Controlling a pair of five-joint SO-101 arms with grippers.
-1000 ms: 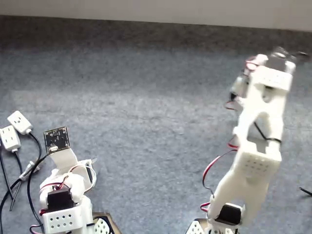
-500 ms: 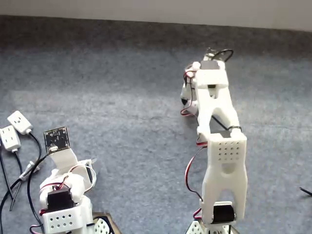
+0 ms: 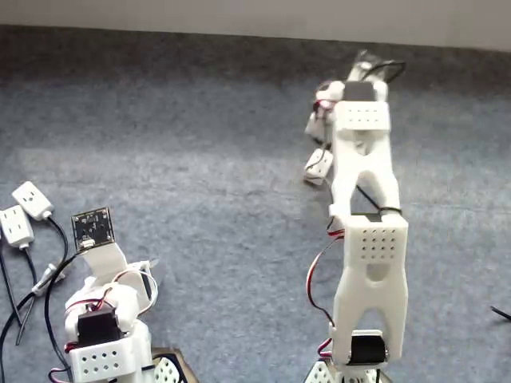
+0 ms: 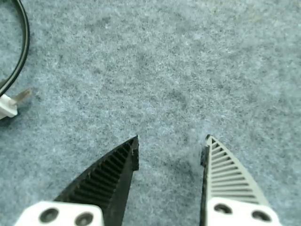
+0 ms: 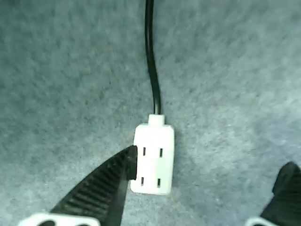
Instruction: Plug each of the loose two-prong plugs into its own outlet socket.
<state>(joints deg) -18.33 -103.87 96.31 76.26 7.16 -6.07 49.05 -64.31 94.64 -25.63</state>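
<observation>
A white outlet socket (image 5: 153,159) with a black cable (image 5: 150,56) lies flat on the grey carpet, slots up. My right gripper (image 5: 210,162) hangs open over it, and one black finger (image 5: 113,183) is above the socket's side. In the high view this socket (image 3: 318,166) peeks out beside the stretched right arm (image 3: 363,159). My left gripper (image 4: 170,150) is open over bare carpet. A two-prong plug (image 4: 9,104) on a black cord lies off to its side. Two more white sockets (image 3: 32,199) (image 3: 14,225) and a plug (image 3: 46,279) lie at the table's left edge.
The folded left arm (image 3: 100,319) sits at the front left beside the cords. A black cable end (image 3: 501,313) shows at the right edge. Grey carpet (image 3: 200,136) covers the whole table, and a pale wall strip runs along the back.
The right arm swung from the far right toward the middle, then shifted slightly right, and the socket now shows beside it. The left arm has not moved.
</observation>
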